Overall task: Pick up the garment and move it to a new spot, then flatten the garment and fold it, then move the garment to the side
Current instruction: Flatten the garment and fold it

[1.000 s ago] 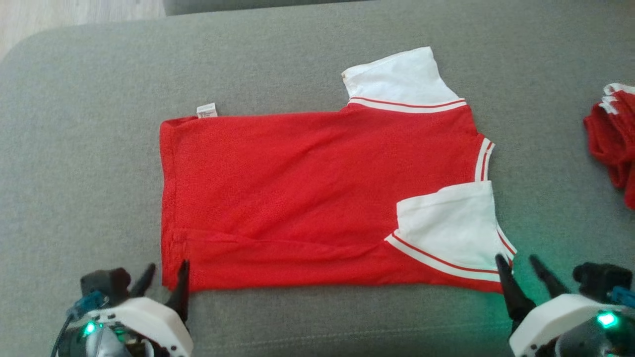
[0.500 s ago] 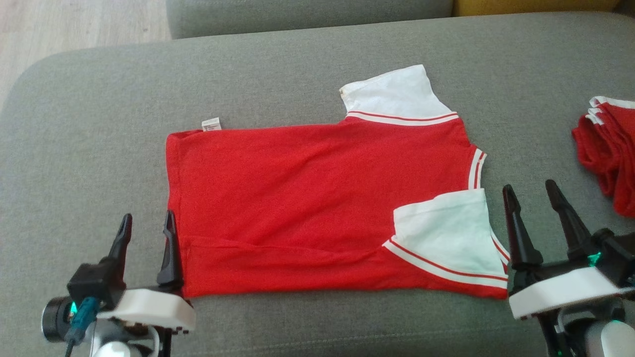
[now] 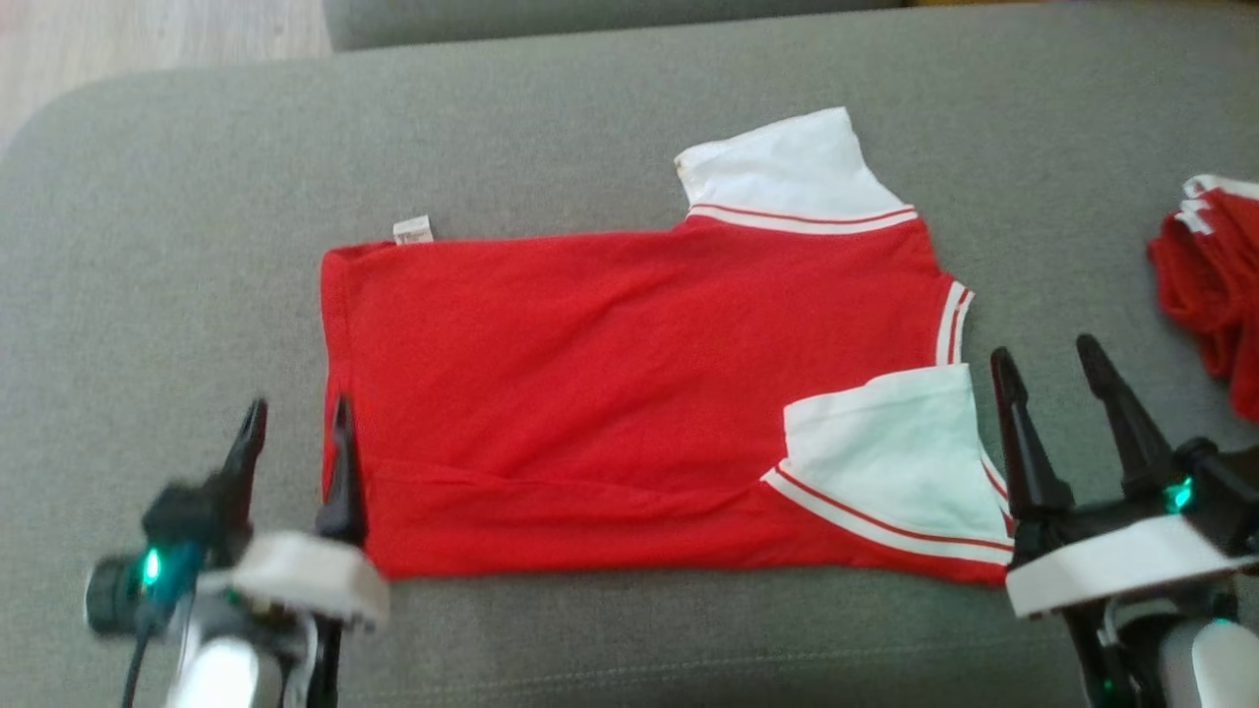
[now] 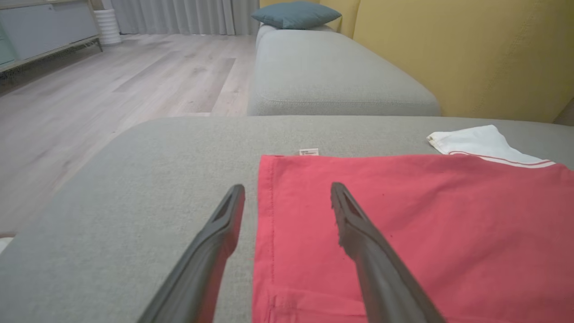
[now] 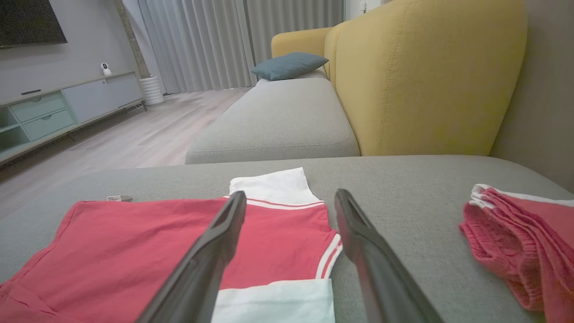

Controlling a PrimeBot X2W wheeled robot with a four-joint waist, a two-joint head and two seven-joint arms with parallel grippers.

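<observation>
The garment (image 3: 610,374) is a red shirt with white sleeves, lying flat on the grey cushion (image 3: 177,226) with its near long edge folded over. One white sleeve sticks out at the far side, the other lies folded onto the red body. My left gripper (image 3: 295,418) hovers open at the garment's near left corner, one finger over the hem. In the left wrist view the left gripper (image 4: 287,193) straddles the garment (image 4: 426,215) hem. My right gripper (image 3: 1048,354) stands open just right of the folded sleeve. The right wrist view has the right gripper (image 5: 290,199) beside the garment (image 5: 134,242).
A second bunched red garment (image 3: 1215,285) lies at the cushion's right edge, also in the right wrist view (image 5: 520,242). Behind are another grey cushion (image 5: 278,121), a yellow sofa back (image 5: 426,76), a blue pillow (image 5: 289,65) and wooden floor (image 4: 89,103) past the cushion's left end.
Both grippers opened slightly further at the garment's near edge and lifted, fingers now pointing away over the cushion. The garment stays put; the head camera shifted slightly.
</observation>
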